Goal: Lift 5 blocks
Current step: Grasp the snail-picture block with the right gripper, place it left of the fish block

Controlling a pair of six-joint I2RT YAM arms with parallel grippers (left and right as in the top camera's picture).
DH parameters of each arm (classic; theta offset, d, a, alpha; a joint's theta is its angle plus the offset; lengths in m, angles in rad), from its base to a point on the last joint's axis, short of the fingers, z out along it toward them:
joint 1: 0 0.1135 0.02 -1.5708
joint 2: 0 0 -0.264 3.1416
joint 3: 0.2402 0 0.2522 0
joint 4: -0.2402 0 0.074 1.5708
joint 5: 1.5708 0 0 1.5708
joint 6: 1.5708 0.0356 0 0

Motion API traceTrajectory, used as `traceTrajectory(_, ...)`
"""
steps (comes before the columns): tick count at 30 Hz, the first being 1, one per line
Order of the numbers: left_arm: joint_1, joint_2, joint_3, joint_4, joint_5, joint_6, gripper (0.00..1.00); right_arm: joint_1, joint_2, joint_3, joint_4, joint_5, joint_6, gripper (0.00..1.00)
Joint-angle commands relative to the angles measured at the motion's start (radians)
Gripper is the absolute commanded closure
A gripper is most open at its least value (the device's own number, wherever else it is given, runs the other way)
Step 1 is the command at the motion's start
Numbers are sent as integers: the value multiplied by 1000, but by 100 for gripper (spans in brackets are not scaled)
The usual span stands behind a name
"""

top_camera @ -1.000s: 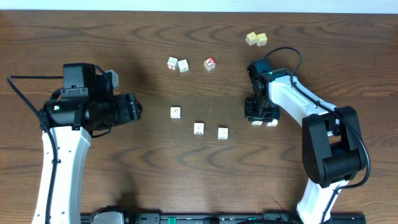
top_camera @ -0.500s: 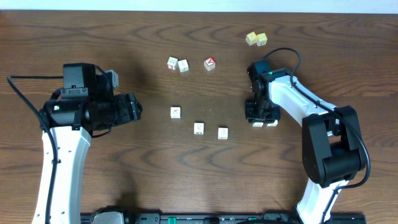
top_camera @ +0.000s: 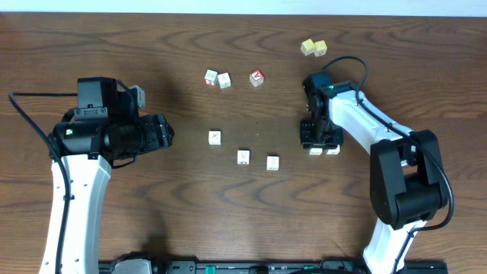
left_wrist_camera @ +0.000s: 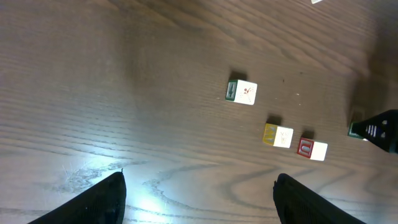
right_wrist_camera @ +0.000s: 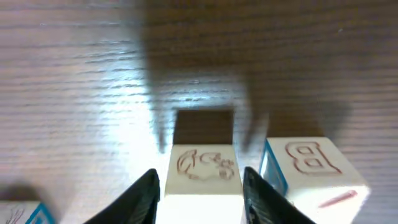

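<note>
Three whitish blocks (top_camera: 214, 138) (top_camera: 243, 157) (top_camera: 272, 163) lie spread over the middle of the table. The left wrist view shows the same three blocks (left_wrist_camera: 241, 91) (left_wrist_camera: 278, 135) (left_wrist_camera: 313, 149). Two more blocks (top_camera: 315, 151) (top_camera: 332, 151) sit side by side under my right gripper (top_camera: 316, 145). In the right wrist view its jaws flank one printed block (right_wrist_camera: 205, 177) with slim gaps, so it is open. A block with a blue side and a letter B (right_wrist_camera: 308, 169) stands just right of that. My left gripper (left_wrist_camera: 199, 202) hangs open over bare wood, left of the blocks.
Two more pale cubes (top_camera: 211, 77) (top_camera: 224, 80) and a red-faced cube (top_camera: 256, 78) sit in a row at the back. Two pale yellow cubes (top_camera: 313, 48) lie at the back right. A corner of another cube (right_wrist_camera: 22, 213) shows at the lower left of the right wrist view.
My right gripper's jaws have spread a little away from the block between them. Neither arm nor any other block has visibly moved.
</note>
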Motion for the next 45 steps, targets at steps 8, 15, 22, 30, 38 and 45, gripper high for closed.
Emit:
traceTrajectory(8, 5, 2, 21, -2, -10, 9, 23, 0, 4, 323, -246, -134, -60, 51)
traceTrajectory(15, 5, 2, 21, -2, -10, 10, 24, 106, 5, 290, -232, -295, -54, 45)
traceTrajectory(22, 5, 2, 21, -2, -10, 9, 24, 264, 5, 124, -108, -102, 229, 40)
traceTrajectory(30, 5, 2, 21, -2, -10, 9, 23, 326, 5, 18, 6, -82, 322, 41)
traceTrajectory(38, 5, 2, 21, -2, -10, 9, 23, 330, 5, -37, 75, -63, 344, 58)
traceTrajectory(45, 5, 2, 21, -2, -10, 9, 24, 320, 5, -37, 74, 20, 330, 70)
